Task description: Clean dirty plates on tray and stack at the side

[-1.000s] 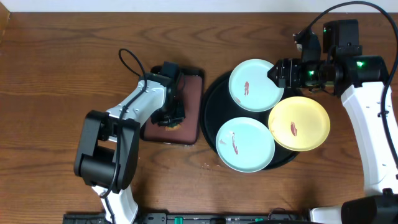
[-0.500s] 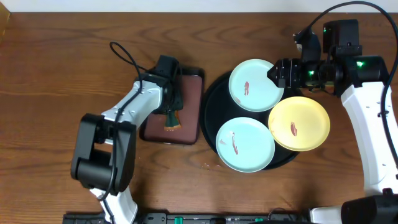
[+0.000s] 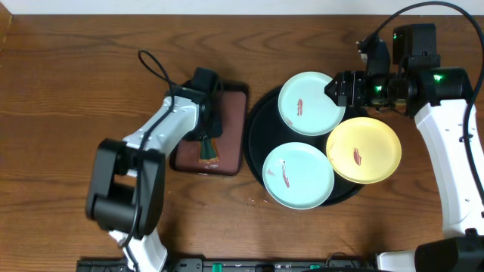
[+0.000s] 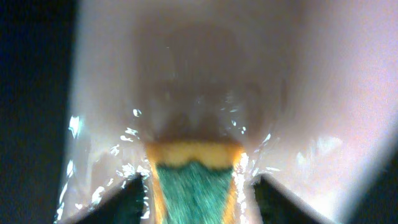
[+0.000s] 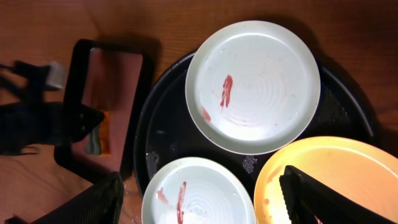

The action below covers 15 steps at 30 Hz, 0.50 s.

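Three plates lie on the round black tray (image 3: 257, 125): a mint one (image 3: 311, 103) at the back, a mint one (image 3: 298, 175) at the front and a yellow one (image 3: 364, 149) at the right, each with a red-brown smear. My right gripper (image 3: 338, 89) hovers open above the back plate's right rim; its wrist view shows the back plate (image 5: 253, 87), front plate (image 5: 198, 193), yellow plate (image 5: 329, 180) and tray (image 5: 163, 124) below the gripper (image 5: 200, 177). My left gripper (image 4: 199, 179) is open, its fingers straddling a green-and-yellow sponge (image 4: 196, 193) without touching it.
The sponge (image 3: 208, 149) lies on a small brown tray with a black rim (image 3: 233, 121), just left of the black tray, under my left gripper (image 3: 206, 132). That tray's bottom looks wet. Bare wooden table surrounds both trays.
My left gripper has drawn back along the brown tray and its jaws have widened, leaving the sponge lying on the tray. The right arm and the plates have not moved.
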### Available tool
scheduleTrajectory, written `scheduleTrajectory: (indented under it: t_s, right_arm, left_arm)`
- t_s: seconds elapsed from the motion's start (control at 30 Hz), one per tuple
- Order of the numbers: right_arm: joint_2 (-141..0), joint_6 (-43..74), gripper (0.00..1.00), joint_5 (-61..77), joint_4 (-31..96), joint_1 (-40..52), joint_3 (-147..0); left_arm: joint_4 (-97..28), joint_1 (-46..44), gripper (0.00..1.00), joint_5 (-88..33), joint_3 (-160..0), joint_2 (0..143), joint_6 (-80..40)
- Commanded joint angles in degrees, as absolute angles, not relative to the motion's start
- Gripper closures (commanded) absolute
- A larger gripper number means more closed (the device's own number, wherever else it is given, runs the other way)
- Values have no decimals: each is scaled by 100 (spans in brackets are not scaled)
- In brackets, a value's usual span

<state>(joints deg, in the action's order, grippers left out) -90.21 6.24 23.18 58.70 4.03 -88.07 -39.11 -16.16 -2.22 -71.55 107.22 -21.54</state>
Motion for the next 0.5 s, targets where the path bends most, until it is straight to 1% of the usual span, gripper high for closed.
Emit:
scheduleTrajectory:
  t_s: [0.0,0.17,0.2,0.3,0.37,0.4,0.47]
  right_arm:
    - [-9013,567,20,2381,5874,379,-8923]
    - [-9013,567,19,2381,5874,379,-8923]
    - [-9013,567,19,2381,5874,379,-8923]
    - [-9013,567,19,2381,5872,379,-8923]
    - [-9013,567,19,2381,5872,379,-8923]
    - [-9013,567,19,2381,5872,379,-8923]
    - [-9013,565,18,2381,5872,379,-8923]
  left_arm:
    - [-4077,-1588,35,-279,-7373,10326,-2086]
    - [-4257,-1621,36,-344,-7024,10495,-2206]
    - [-4233,-1623,41,-344,-6938,10547,-2303]
    - [-4147,-1653,51,-366,-6744,10728,-2423]
    - [-4077,-1675,59,-412,-6672,10877,-2432]
    - [-4038,-1686,65,-416,-6661,10958,-2429]
    - [-3948,-1686,80,-443,-6661,11078,-2425]
